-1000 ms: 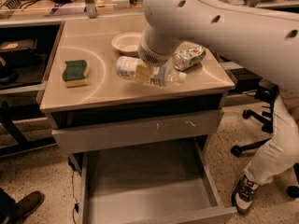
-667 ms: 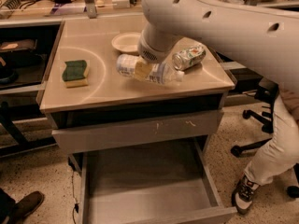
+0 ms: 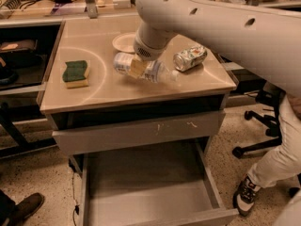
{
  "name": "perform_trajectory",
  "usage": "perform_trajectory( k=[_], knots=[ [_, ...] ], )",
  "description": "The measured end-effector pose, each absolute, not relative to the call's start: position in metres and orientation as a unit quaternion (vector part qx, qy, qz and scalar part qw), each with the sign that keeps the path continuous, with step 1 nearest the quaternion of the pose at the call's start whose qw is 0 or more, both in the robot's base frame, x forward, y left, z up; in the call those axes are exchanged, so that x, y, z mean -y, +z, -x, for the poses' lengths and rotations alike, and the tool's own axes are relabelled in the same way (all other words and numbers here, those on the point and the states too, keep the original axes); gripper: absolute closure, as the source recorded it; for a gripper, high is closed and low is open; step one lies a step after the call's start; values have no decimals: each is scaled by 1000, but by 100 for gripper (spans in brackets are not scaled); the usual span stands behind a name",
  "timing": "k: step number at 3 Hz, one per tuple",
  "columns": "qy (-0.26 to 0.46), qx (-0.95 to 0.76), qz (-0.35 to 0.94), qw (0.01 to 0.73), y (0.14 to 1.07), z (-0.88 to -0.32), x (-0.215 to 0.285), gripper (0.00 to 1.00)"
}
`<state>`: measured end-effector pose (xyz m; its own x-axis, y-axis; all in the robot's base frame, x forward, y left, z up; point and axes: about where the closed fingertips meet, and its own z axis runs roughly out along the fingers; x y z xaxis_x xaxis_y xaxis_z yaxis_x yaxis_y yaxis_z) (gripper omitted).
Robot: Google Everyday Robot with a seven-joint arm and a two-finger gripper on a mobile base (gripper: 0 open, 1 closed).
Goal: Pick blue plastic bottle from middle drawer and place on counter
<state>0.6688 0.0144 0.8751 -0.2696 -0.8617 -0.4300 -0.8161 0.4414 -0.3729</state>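
Note:
The blue plastic bottle (image 3: 157, 71) lies on its side, low over the tan counter (image 3: 108, 86) near its middle. I cannot tell whether it touches the top. My gripper (image 3: 138, 68) reaches down from the big white arm and is shut on the bottle's middle, and one tan finger pad (image 3: 137, 69) shows against the label. The middle drawer (image 3: 146, 192) stands pulled out and empty below the cabinet. Its grey floor is bare.
A green-and-yellow sponge (image 3: 76, 73) lies at the counter's left, a white bowl (image 3: 123, 42) behind the gripper, and a crushed can (image 3: 189, 58) to the right. A shut grey drawer front (image 3: 141, 132) sits above the open drawer. A person's leg and shoe (image 3: 245, 197) stand at the right by an office chair (image 3: 263, 126).
The gripper and the bottle have shifted only slightly to the left over the counter. Nothing else on the counter has moved.

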Motion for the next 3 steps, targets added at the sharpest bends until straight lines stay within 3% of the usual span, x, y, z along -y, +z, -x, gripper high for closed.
perform_trajectory(
  k=[3],
  knots=[
    [9,-791,538,292,857,-686,-62,100]
  ],
)
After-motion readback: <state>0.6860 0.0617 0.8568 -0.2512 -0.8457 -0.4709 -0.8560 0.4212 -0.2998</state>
